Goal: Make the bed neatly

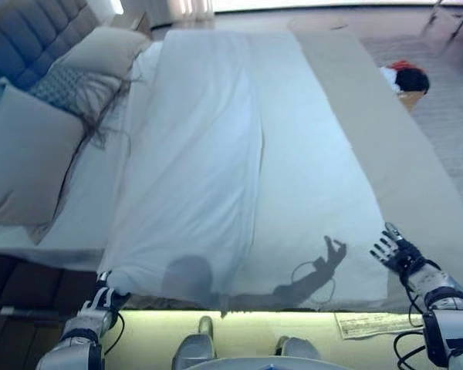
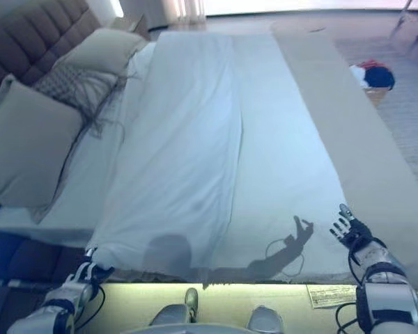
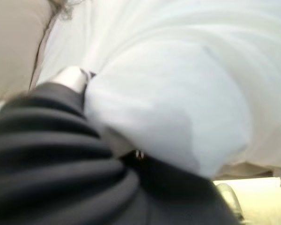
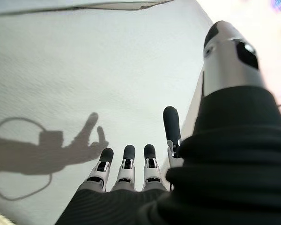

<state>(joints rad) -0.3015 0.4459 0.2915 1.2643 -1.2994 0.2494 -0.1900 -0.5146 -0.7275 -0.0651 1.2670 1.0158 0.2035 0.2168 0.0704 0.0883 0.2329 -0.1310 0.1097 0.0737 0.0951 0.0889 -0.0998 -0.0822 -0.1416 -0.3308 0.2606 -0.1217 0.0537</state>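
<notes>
A white duvet [image 1: 193, 154] lies folded in a long strip down the bed's middle, over a flat white sheet [image 1: 316, 177]. My left hand [image 1: 99, 301] is at the duvet's near corner by the bed's edge. In the left wrist view the white cloth [image 3: 178, 103] bulges over the left hand [image 3: 72, 79] and hides its fingers. My right hand [image 1: 399, 253] hovers open and spread over the near right part of the sheet, holding nothing. The right wrist view shows this hand [image 4: 126, 173] straight above the bare sheet [image 4: 84, 70].
A large beige pillow [image 1: 23, 154], a patterned cushion [image 1: 65, 89] and another pillow [image 1: 104, 50] lean against the padded headboard [image 1: 23, 31] at the left. A tan band [image 1: 393, 154] runs along the bed's right side. A red and dark bundle [image 1: 405, 77] lies on the floor beyond it.
</notes>
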